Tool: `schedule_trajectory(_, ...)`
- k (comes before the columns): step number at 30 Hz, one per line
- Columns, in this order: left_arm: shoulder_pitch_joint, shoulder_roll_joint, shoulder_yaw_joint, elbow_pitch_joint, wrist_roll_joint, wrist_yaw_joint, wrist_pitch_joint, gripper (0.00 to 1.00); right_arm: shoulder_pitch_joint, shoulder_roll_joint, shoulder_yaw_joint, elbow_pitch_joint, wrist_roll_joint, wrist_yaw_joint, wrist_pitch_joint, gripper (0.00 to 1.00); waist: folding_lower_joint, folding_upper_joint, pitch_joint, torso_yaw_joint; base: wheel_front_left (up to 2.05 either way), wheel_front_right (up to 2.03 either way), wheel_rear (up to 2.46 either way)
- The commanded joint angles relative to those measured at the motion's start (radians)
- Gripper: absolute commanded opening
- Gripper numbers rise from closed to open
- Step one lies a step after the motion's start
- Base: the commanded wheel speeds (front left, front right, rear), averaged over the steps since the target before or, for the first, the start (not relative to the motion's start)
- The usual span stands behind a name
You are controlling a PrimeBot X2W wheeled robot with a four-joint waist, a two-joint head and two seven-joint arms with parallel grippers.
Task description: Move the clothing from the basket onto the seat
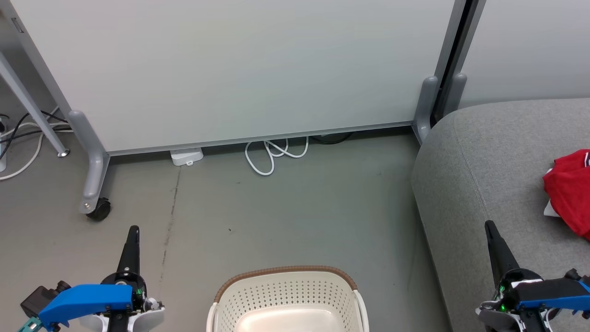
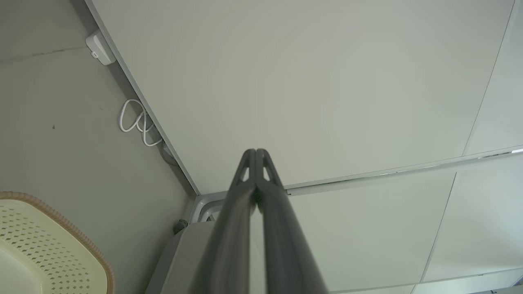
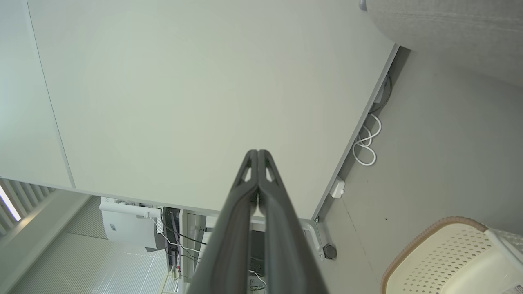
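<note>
Clothing point(image 1: 569, 191) lies bunched on the seat point(image 1: 484, 184) at the far right, red with slivers of white at its edge, partly cut off by the frame; whether it is one garment or two cannot be told; the basket point(image 1: 288, 295) stands on the grey floor point(image 1: 299, 207) at the near centre, left of the seat and close to it, its pale bottom showing; the left gripper point(image 1: 133, 229) hangs over the floor left of the basket, fingers pressed together on nothing; the right gripper point(image 1: 488, 225) hangs over the seat's near edge, fingers likewise pressed together, apart from the clothing; beyond, a white cable point(image 1: 272, 157) coils under a pale wheeled partition point(image 1: 239, 69).
</note>
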Motion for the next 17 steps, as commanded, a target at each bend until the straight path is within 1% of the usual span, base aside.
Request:
schedule_trajectory(1,-0.024,0.000,0.006,-0.008,-0.018,-0.002,0.007,0.00,-0.020,-0.006,-0.003,-0.002,0.021,0.001,0.005,0.00,0.0000,0.0000,0.000,-0.001,0.00,0.00,0.00)
schedule_trajectory(17,-0.036,-0.006,0.034,-0.014,-0.126,-0.002,0.041,0.00,-0.037,-0.007,-0.004,0.004,0.137,0.001,0.026,0.00,0.0000,0.0000,0.003,-0.015,0.00,0.00,0.00)
